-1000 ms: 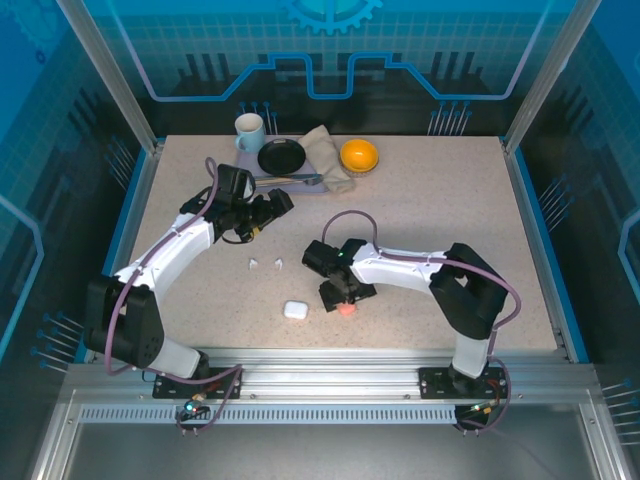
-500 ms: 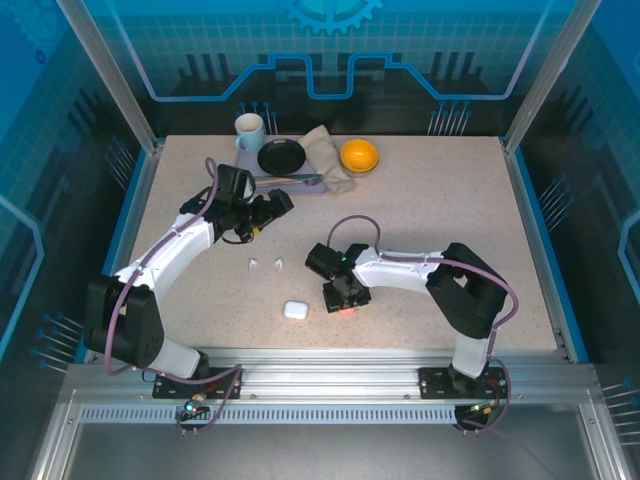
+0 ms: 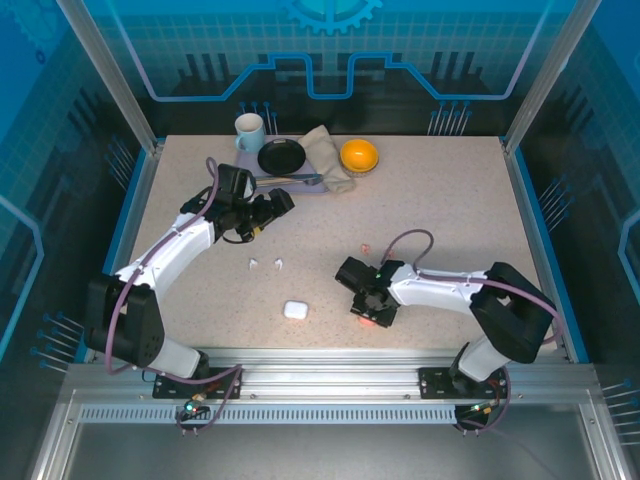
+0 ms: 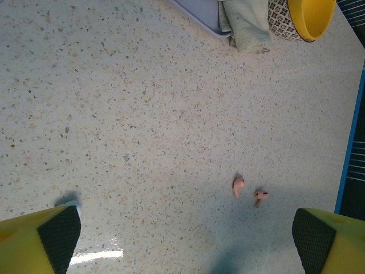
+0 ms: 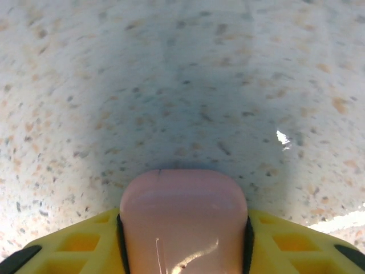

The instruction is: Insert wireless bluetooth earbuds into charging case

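Speckled table (image 3: pixel 450 200) carries all items. L arm (image 3: pixel 170 250) reaches toward the rear-left; R arm (image 3: pixel 440 288) lies low across the near-right, wrist pointing left. Rear centre, grouped: grey tray (image 3: pixel 300 186), beige cloth (image 3: pixel 325 155), black dish (image 3: pixel 281 157), yellow bowl (image 3: pixel 359 155), light blue mug (image 3: pixel 249 130) at the far left of the group. L gripper (image 3: pixel 272 205) hangs above the table just in front of the tray; wrist view shows L gripper (image 4: pixel 188 245) w/ jaws spread wide, nothing between them, bare table below. R gripper (image 3: pixel 372 310) is down at table level, near-centre; wrist view shows R gripper (image 5: pixel 182 251) w/ yellow fingers (image 5: pixel 74 242) pressed against both sides of the pink case (image 5: pixel 182 222), gripping it. Case lid appears closed, seam visible; overhead, pink case (image 3: pixel 366 321) shows at the near side of the fingers. White case (image 3: pixel 294 310) sits closed on the table left of R gripper, apart from it. White earbuds (image 3: pixel 254 264) lie as a pair, loose, beyond the white case, between the two arms. Pink earbuds (image 4: pixel 238 186) lie loose side by side on bare table, well apart from the pink case; none seated in a case.
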### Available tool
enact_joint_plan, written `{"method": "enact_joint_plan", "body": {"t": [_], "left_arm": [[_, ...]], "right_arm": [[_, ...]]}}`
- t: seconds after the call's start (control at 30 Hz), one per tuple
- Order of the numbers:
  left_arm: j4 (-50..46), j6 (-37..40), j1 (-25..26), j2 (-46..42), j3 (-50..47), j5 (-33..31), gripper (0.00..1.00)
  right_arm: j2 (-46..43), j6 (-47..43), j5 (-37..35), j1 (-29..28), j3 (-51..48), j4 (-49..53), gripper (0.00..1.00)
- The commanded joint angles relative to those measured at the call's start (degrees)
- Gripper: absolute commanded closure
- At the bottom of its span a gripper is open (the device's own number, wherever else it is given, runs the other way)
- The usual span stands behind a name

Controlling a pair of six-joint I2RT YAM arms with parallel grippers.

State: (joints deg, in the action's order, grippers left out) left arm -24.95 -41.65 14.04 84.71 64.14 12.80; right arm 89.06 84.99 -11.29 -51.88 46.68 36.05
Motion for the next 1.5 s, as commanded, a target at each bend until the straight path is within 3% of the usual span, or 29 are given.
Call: {"method": "enact_joint_plan", "body": {"t": [0.0,0.07,0.17,0.47,0.63,0.73,0.83,1.0,1.23,1.47], "left_arm": [[0.5,0.1,0.5,1.1,1.8,1.7,0.01],[0.5,0.0,0.5,1.1,2.0,1.8,0.01],[0.6,-0.1,0.5,1.0,2.2,1.8,0.01],[1.0,-0.6,0.9,0.8,2.0,1.5,0.01],[0.8,-0.5,1.0,0.9,2.0,1.2,0.01],[0.5,-0.4,1.1,1.0,2.3,1.2,0.01],[0.1,0.0,1.0,0.9,2.4,1.1,0.01],[0.2,-0.2,1.1,0.4,2.0,1.1,0.01],[0.0,0.1,1.1,0.4,1.8,1.1,0.01],[0.0,0.3,1.1,1.0,2.6,1.6,0.01]], "right_arm": [[-0.2,10.0,2.1,1.1,-1.9,-1.2,0.39],[0.2,7.7,2.8,1.4,0.5,0.1,0.21],[0.1,4.8,2.8,1.1,3.2,3.1,0.13],[1.4,3.9,6.9,-2.1,4.2,-2.5,0.13],[6.2,-6.3,9.9,-3.7,12.4,-5.8,0.14],[8.7,-14.0,10.1,-4.4,19.5,1.0,0.15],[6.4,-17.0,4.3,-5.8,22.5,9.4,0.15],[-0.3,-10.8,-3.6,-2.6,19.0,18.2,0.12],[-1.1,1.8,1.8,2.3,11.7,14.7,0.1],[0.4,10.0,5.3,3.6,9.7,9.3,0.1]]}}
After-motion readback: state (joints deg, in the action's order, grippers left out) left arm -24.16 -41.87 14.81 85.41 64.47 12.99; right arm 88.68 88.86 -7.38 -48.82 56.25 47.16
